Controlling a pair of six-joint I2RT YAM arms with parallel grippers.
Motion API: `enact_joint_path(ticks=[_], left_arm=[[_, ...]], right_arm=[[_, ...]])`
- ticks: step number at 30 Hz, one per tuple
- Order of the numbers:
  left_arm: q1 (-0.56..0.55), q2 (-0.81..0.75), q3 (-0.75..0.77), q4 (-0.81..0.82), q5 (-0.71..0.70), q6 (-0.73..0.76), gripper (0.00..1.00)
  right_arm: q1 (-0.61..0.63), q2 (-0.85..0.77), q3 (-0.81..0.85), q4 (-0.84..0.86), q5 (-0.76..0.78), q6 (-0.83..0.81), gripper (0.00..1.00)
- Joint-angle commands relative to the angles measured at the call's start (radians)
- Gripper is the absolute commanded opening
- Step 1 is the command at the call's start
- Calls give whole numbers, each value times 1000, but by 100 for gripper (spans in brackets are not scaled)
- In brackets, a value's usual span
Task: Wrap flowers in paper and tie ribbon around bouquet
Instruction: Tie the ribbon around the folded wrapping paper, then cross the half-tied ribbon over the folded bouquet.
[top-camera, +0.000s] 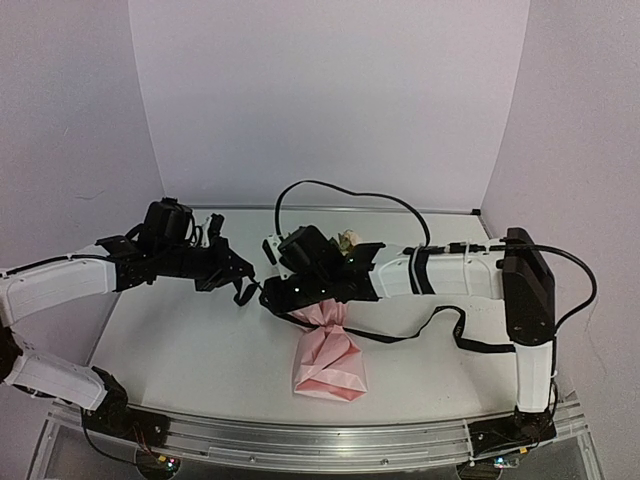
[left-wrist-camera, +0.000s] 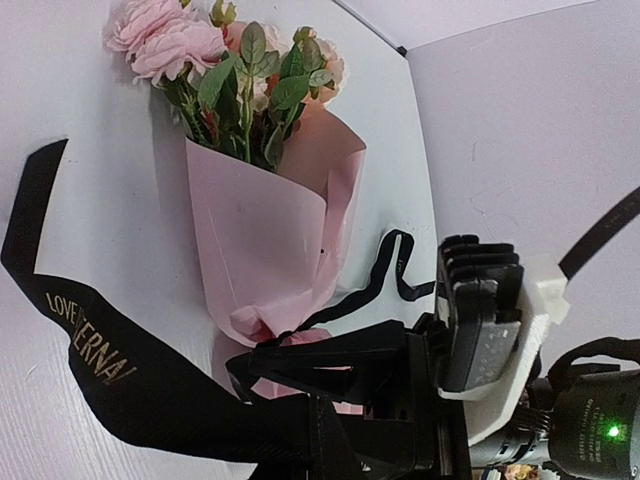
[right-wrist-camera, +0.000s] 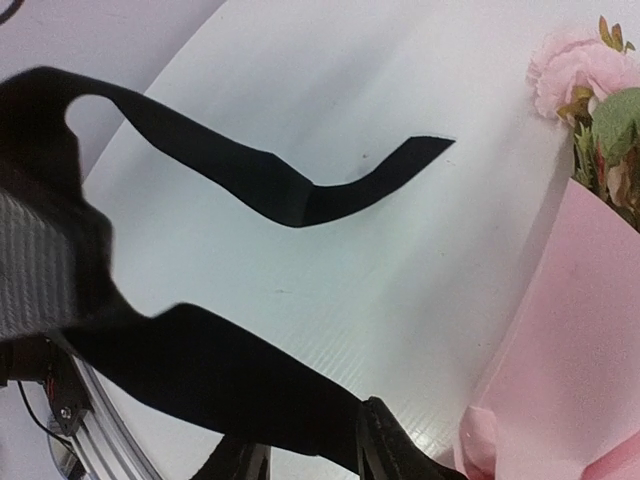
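Jaws: the left gripper (left-wrist-camera: 330, 385) is closed, with the ribbon (left-wrist-camera: 90, 340) running into it and apparently pinched there. The right gripper (right-wrist-camera: 315, 455) has its jaws apart, the ribbon lying across the gap with no firm pinch visible.

Top view. One white table (top-camera: 170, 350). On it lies the bouquet (top-camera: 328, 362), near centre, with its folded tail toward 6 o'clock and its blooms toward 12 o'clock, mostly hidden under the right arm. The left arm reaches in from 9 o'clock, forearm low and level. The right arm bends at 3 o'clock and stretches flat across the bouquet. The right gripper sits close to the pinched neck, the left one farther off, at its 10 o'clock.

Left wrist view. The flowers (left-wrist-camera: 225, 60) are at 12 o'clock, seated in the paper (left-wrist-camera: 260, 240) cone. The lettered length of ribbon trails toward 9 o'clock.

Right wrist view. The ribbon's free end curls at 12 o'clock, and the paper edge lies at 4 o'clock.

Step, as judged: wrapping is done and tying is in hand. The next move calls for the right jaws to close on the ribbon. Both arms then draw opposite ways, cinching the neck without dragging the bouquet.
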Motion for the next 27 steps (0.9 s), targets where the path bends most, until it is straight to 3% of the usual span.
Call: enact_joint_path(ticks=[1, 5, 11, 16, 19, 22, 27], left_arm=[[-3, -35, 14, -43, -23, 16, 0], [-3, -62, 10, -98, -58, 15, 0], [-3, -161, -32, -153, -86, -1, 5], [-4, -197, -79, -114, 3, 89, 35], [-4, -190, -53, -53, 79, 141, 45], [-4, -142, -1, 14, 84, 218, 50], [-4, 73, 60, 146, 153, 389, 49]], right_arm=[[8, 30, 59, 6, 42, 6, 21], [8, 19, 69, -16, 82, 13, 1], [11, -59, 15, -58, 126, 1, 0], [13, -129, -51, -126, 155, -36, 0], [13, -150, -74, -166, 176, -44, 0], [12, -179, -93, -194, 218, -57, 0], [12, -198, -80, -232, 243, -91, 0]])
